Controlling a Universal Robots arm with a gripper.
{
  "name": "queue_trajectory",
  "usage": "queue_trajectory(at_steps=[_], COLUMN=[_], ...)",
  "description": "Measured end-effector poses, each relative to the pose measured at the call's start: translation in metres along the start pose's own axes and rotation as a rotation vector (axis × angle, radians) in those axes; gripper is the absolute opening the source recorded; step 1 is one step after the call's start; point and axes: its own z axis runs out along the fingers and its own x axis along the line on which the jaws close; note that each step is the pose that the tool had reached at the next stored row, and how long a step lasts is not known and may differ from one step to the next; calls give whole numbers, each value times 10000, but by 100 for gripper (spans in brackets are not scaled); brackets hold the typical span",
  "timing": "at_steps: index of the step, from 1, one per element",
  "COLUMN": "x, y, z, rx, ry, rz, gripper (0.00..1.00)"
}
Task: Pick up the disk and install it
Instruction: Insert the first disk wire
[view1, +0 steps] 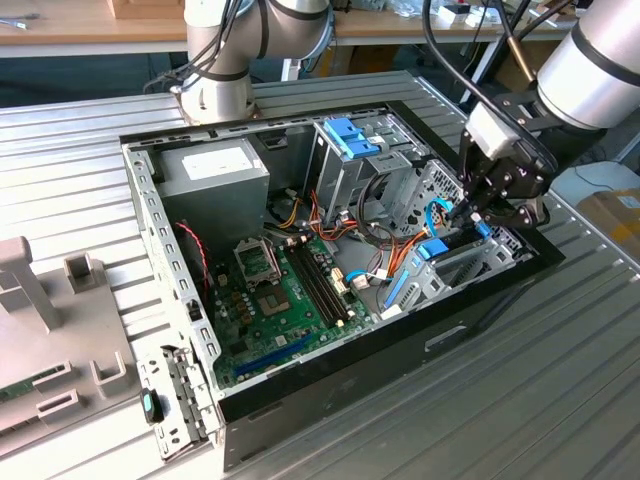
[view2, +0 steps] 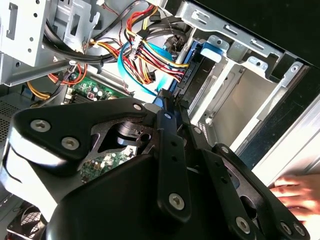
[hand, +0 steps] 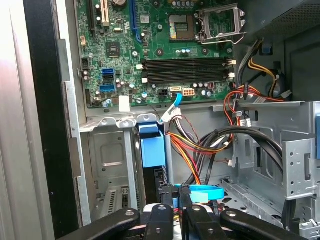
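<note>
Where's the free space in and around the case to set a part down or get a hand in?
Free: the ribbed table in front of the case, and the empty bay beside the disk. Crowded: the cable bundle between the drive cage and motherboard, where the gripper sits.

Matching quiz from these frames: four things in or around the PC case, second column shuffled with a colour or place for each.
1 disk
2 motherboard
3 power supply
4 hand

a green board
b grey box in a case corner
c blue-framed, in the drive bay
d outside the case

Pairs: 1-c, 2-a, 3-b, 4-d
</note>
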Motion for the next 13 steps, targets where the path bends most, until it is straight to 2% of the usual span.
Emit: queue_trajectory(at_steps=[12, 13], x=[-2, -2], y=[-2, -2], z=[-9, -9], rx=[0, 0], ry=[0, -1], rz=[0, 0], gripper=[18, 25])
